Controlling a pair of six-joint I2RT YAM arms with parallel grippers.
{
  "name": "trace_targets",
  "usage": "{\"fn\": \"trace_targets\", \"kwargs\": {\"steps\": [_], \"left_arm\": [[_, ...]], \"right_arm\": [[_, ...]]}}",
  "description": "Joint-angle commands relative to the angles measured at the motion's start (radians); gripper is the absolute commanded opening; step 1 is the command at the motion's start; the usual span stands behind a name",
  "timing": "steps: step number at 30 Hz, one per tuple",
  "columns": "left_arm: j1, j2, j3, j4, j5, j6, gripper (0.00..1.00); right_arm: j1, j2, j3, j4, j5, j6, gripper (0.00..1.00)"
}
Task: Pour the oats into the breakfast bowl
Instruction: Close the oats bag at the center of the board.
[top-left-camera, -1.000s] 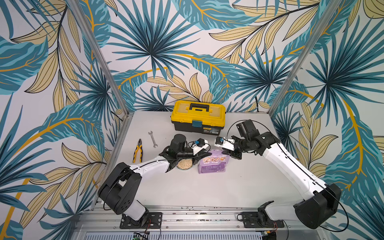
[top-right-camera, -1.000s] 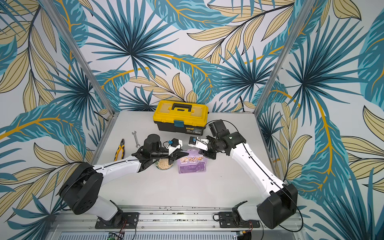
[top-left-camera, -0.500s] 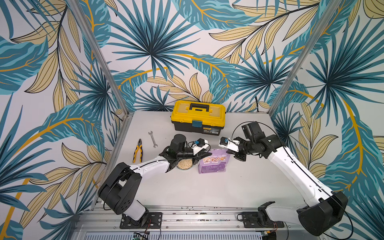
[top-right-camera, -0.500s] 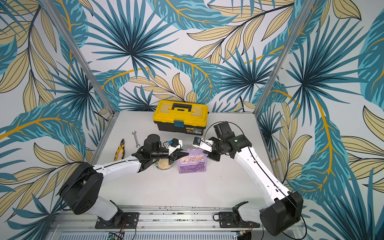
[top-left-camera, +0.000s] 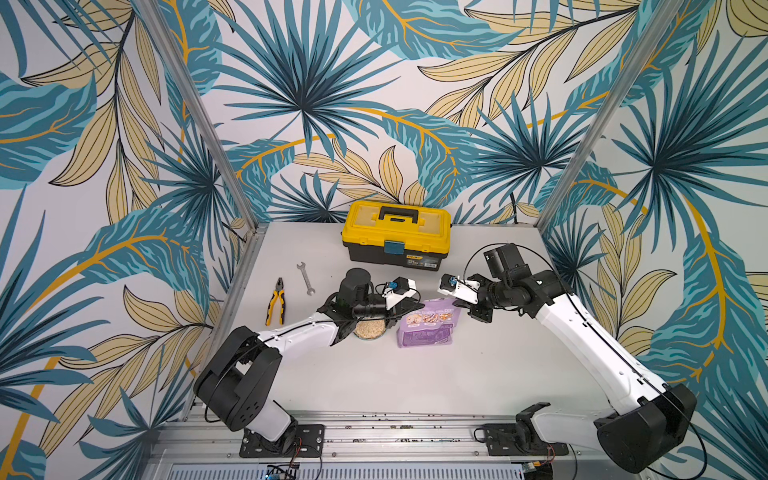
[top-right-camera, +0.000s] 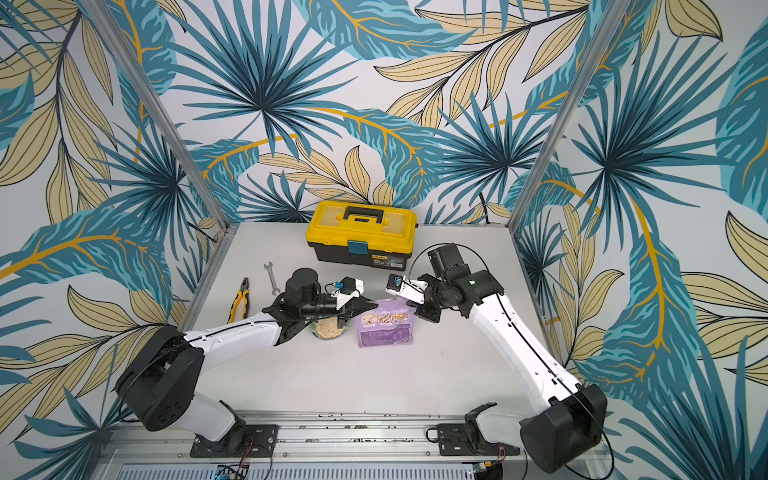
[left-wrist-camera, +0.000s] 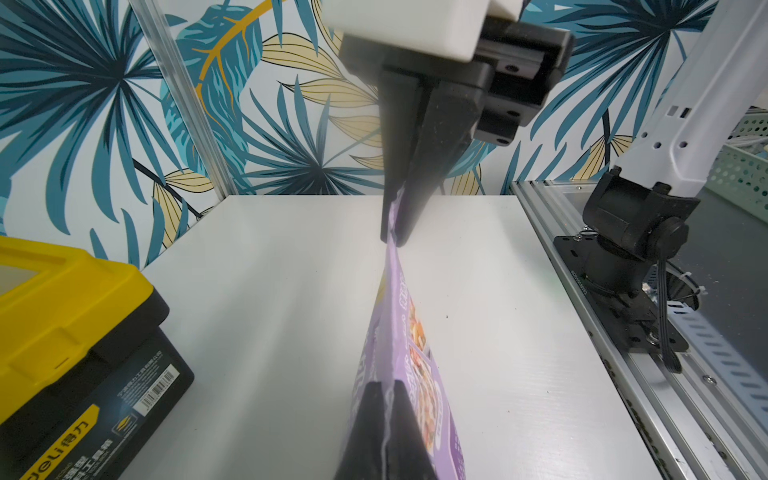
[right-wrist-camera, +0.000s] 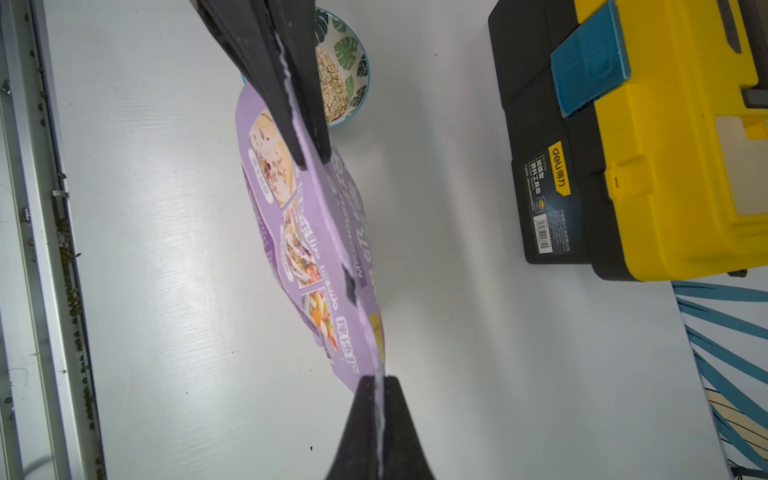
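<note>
right wrist view: the left gripper (right-wrist-camera: 309, 160) and the right gripper (right-wrist-camera: 379, 384) each pinch one end of the pouch (right-wrist-camera: 307, 232) along its top edge.
left gripper: jaws pressed together on the pouch's top corner, the one above the bowl (right-wrist-camera: 353, 54).
right gripper: jaws pressed together on the opposite top corner.
pouch: lilac with food photos, in front of the right half of the toolbox (right-wrist-camera: 648, 137) and near it; top edge drawn straight between the two grippers; cannot tell whether its base rests on the table (top-left-camera: 415, 386).
bowl: leaf-patterned, in front of the toolbox's left half, partly under the left arm in both top views.
oats (right-wrist-camera: 330, 89): pale flakes lying inside the bowl.
toolbox: yellow lid shut, blue latch facing the arms.
pliers (top-left-camera: 276, 303): flat on the table, off the toolbox's left end and nearer the arms.
wrench (top-left-camera: 306, 278): between the pliers and the toolbox, touching neither.
</note>
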Motion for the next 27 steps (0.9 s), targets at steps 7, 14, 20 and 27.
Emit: {"fn": "trace_targets", "kwargs": {"steps": [7, 14, 20, 27], "left_arm": [[0.052, -0.127, -0.072, -0.043, -0.026, 0.029, 0.27], [0.066, -0.138, -0.065, -0.127, -0.006, 0.066, 0.2], [0.065, -0.104, -0.013, -0.212, -0.01, 0.095, 0.0], [0.05, -0.092, -0.017, -0.136, 0.0, 0.069, 0.0]], "right_arm": [[-0.007, -0.027, -0.022, 0.0, 0.023, 0.008, 0.0], [-0.007, -0.034, -0.029, 0.009, 0.012, 0.008, 0.0], [-0.007, -0.043, -0.019, 0.019, -0.033, 0.009, 0.19], [0.032, 0.026, 0.044, 0.038, -0.094, 0.025, 0.41]]}}
